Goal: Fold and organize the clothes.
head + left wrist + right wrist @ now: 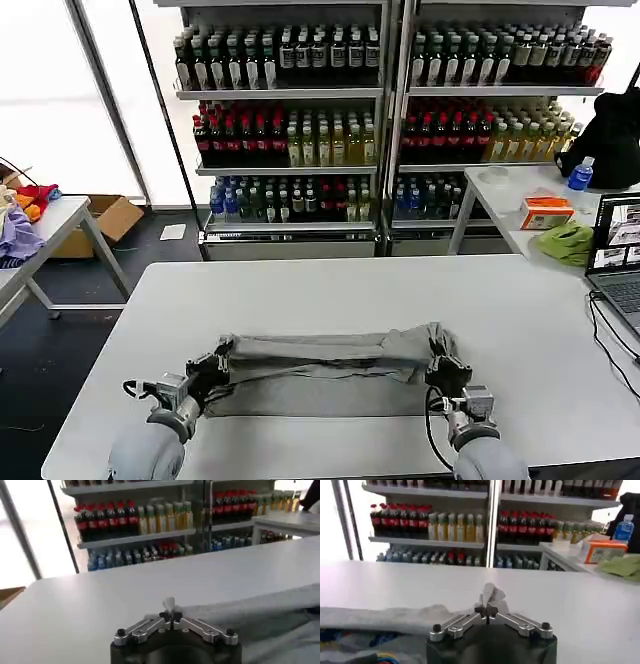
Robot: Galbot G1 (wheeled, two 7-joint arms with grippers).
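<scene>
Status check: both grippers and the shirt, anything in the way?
Left gripper shut on shirt edge. Right gripper shut on the opposite edge. Shirt stretched between them on the table. Nothing in the way.

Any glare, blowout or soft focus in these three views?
Head view: the windows at upper left are blown out white; the grey shirt and table are evenly lit, with a soft shadow under the fold. Left wrist view: left gripper crisp, shelves behind slightly soft, window washed out. Right wrist view: right gripper sharp, bottles softer, bright haze at left edge.
</scene>
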